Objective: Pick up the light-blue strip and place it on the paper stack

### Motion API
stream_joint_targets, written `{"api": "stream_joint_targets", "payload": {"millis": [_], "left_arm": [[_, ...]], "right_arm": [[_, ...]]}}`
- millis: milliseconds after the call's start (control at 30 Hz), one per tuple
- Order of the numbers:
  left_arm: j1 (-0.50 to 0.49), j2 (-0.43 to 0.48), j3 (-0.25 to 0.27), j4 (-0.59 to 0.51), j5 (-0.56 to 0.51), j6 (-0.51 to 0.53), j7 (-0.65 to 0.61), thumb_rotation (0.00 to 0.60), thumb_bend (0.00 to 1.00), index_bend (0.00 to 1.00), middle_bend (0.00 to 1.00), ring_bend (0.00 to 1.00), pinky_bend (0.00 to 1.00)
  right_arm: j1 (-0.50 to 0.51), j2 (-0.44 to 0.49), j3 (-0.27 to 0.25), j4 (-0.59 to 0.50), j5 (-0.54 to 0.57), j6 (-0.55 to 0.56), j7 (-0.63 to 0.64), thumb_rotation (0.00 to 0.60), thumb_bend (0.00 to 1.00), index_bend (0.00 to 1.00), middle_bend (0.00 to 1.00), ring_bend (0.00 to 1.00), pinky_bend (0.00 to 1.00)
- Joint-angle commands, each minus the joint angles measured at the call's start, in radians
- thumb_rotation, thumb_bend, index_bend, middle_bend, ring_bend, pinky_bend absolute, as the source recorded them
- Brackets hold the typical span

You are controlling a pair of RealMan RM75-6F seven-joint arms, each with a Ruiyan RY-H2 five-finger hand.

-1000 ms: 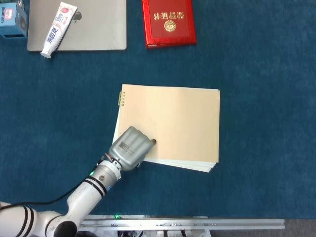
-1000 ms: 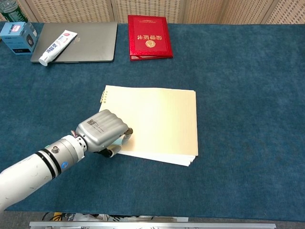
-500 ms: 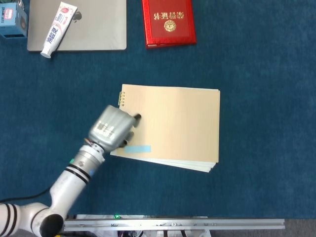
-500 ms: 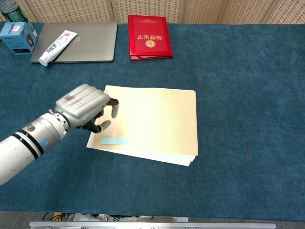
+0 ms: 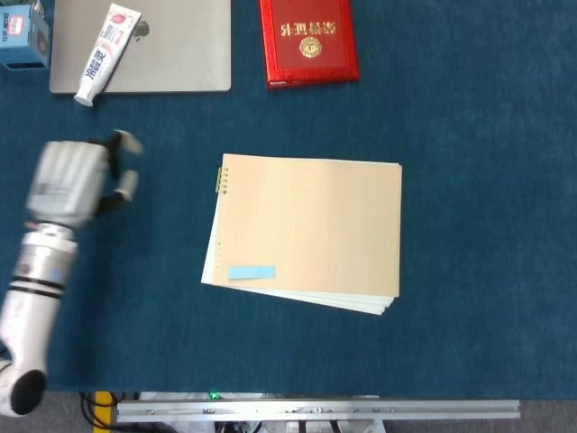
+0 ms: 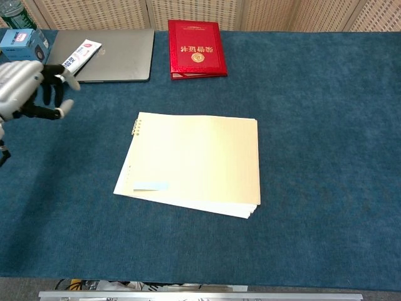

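Strip, light-blue, thin flat paper rectangle (image 5: 251, 272), lies on cream paper stack (image 5: 315, 225), near its front-left corner. Stack spiral-bound, white sheets fanned beneath. Left grey metallic hand (image 5: 68, 180) well apart over blue felt bench (image 5: 478, 180), fingers (image 6: 59, 78) spread, empty, cut off in chest view.

A dark blue cloth (image 6: 326, 125) covered the table. Behind it ran pale perforated wall panels (image 6: 94, 12). Even light fell throughout.
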Motion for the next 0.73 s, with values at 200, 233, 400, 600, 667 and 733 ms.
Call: {"api": "stream_joint_targets", "payload": {"millis": [200,233,400,600,667,733], "left_arm": [[0.137,0.063,0.016,0.106,0.059,0.121,-0.151,0.6,0.39,0.36,0.54,0.48,0.61],[0.149,0.066,0.017,0.109,0.067,0.137,-0.162,0.6,0.39,0.36,0.54,0.48,0.61],[0.214,0.097,0.036,0.082,0.071,0.179,-0.151,0.6,0.39,0.36,0.54,0.48,0.61],[0.279,0.127,0.051,0.037,0.059,0.211,-0.122,0.6,0.39,0.37,0.54,0.48,0.61],[0.296,0.137,0.055,0.018,0.063,0.219,-0.114,0.6,0.39,0.37,0.54,0.48,0.61],[0.306,0.142,0.058,0.005,0.071,0.225,-0.107,0.6,0.39,0.38,0.54,0.48,0.61]], "right_arm": [[0.019,-0.021,-0.002,-0.001,-0.008,-0.016,-0.03,0.6,0.26,0.34,0.38,0.38,0.33],[0.021,-0.022,-0.002,-0.003,-0.008,-0.017,-0.034,0.6,0.26,0.34,0.38,0.38,0.33],[0.028,-0.023,-0.006,-0.018,-0.016,-0.022,-0.048,0.6,0.26,0.34,0.38,0.38,0.33],[0.04,-0.019,-0.015,-0.025,-0.033,-0.037,-0.045,0.6,0.26,0.34,0.38,0.38,0.33],[0.043,-0.022,-0.017,-0.026,-0.04,-0.037,-0.046,0.6,0.26,0.34,0.38,0.38,0.33],[0.045,-0.026,-0.018,-0.025,-0.043,-0.038,-0.046,0.6,0.26,0.34,0.38,0.38,0.33]]}}
